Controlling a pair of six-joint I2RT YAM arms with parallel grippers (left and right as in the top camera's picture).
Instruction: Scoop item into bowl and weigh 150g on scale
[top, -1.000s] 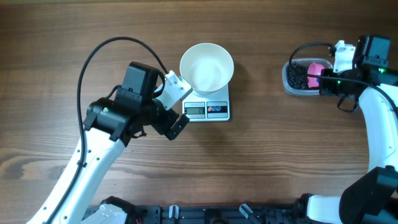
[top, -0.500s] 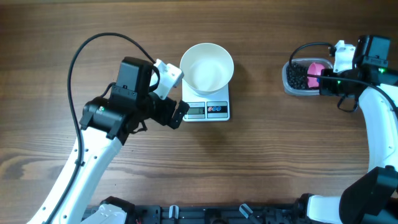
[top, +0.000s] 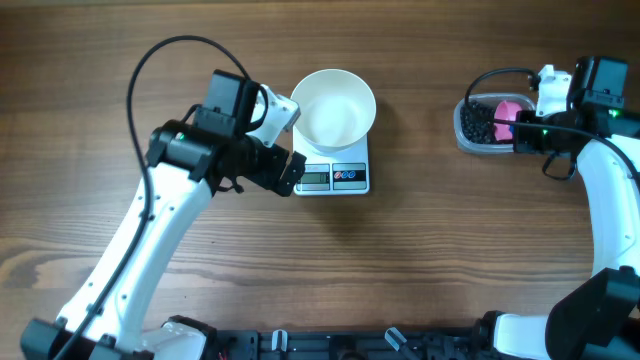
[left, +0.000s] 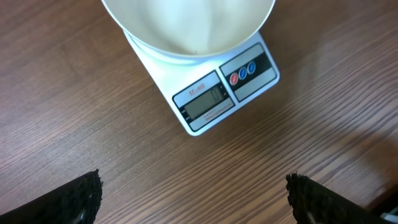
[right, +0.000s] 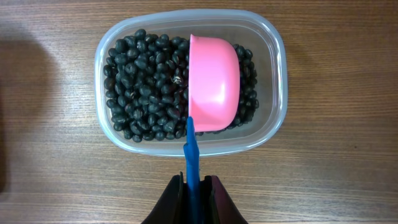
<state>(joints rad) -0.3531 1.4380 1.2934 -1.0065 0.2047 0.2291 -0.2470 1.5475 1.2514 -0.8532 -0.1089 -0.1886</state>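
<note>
Early days on this one imo. Got the bowl (top: 333, 107) parked on the scale (top: 335, 177) already, w/ nothing visible inside, so prob zero weighed so far. Display looks to read 0. Over on the right: all the beans (right: 137, 87) sitting in the clear tub (right: 273, 74), well apart from the scale, w/ the pink scoop (right: 213, 84) resting in among them. Clamped tight on the scoop's blue handle (right: 191, 149) w/ the right gripper (right: 194, 193). Hanging the left gripper (left: 196, 202) spread wide just left of the scale, gripping nothing, maybe just there to watch the readout. Left to do: basically everything, i.e. dig in, carry across, tip into the bowl, repeat till 150g.
</note>
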